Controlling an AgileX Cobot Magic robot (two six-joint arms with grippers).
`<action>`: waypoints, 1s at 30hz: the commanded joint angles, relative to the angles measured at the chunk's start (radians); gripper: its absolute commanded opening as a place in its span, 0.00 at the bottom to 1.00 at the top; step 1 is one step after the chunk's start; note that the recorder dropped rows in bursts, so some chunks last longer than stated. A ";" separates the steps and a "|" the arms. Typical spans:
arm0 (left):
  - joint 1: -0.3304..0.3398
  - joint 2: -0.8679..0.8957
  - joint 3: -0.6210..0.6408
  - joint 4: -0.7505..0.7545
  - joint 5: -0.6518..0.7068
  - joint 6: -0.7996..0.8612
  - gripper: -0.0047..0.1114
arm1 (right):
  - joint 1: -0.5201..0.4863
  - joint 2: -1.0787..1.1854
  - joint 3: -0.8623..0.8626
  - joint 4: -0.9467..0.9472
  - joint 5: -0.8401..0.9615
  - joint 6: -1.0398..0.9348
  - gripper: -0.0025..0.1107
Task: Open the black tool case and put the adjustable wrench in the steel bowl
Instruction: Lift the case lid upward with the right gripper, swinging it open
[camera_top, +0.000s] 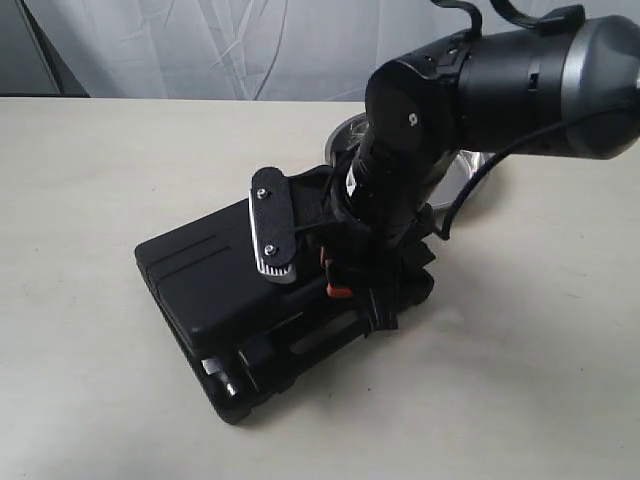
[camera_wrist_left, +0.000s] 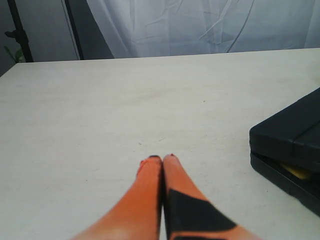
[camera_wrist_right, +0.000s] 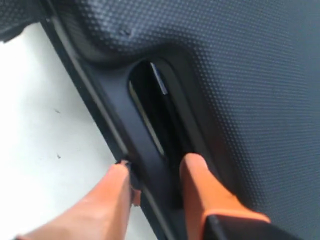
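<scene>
While the exterior view is showing the black tool case (camera_top: 215, 270) lying slantwise on the bench (camera_top: 90, 180), the right arm is reaching down over its handle edge. The right hand (camera_top: 345, 288) is sitting at that edge, on the side of the case turned toward this arm. The steel bowl (camera_top: 468, 172) is resting just behind the case, half hidden by the arm. The adjustable wrench is not showing anywhere; presumably it is lying inside the case.

From the left wrist, the left hand (camera_wrist_left: 161, 159) is hanging clenched on nothing above bare bench. The case (camera_wrist_left: 290, 130) is lying well apart from it, lid looking slightly ajar, so this arm is the farther one.

From the right wrist, the orange fingers (camera_wrist_right: 197, 180) are straddling the handle bar (camera_wrist_right: 150, 145) of the case (camera_wrist_right: 250, 75), one outside by the bench, one in the slot. The bar's long axis is running between them, and they seem to be gripping it. Raising the lid is, I judge, the step in hand.
</scene>
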 joint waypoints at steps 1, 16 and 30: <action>-0.002 -0.004 0.002 0.001 -0.006 -0.001 0.04 | -0.003 -0.058 0.001 -0.038 -0.047 0.012 0.01; -0.002 -0.004 0.002 0.001 -0.006 -0.001 0.04 | -0.003 -0.090 -0.155 -0.081 -0.182 -0.018 0.01; -0.002 -0.004 0.002 0.001 -0.006 -0.001 0.04 | -0.003 0.036 -0.197 -0.075 -0.383 -0.018 0.01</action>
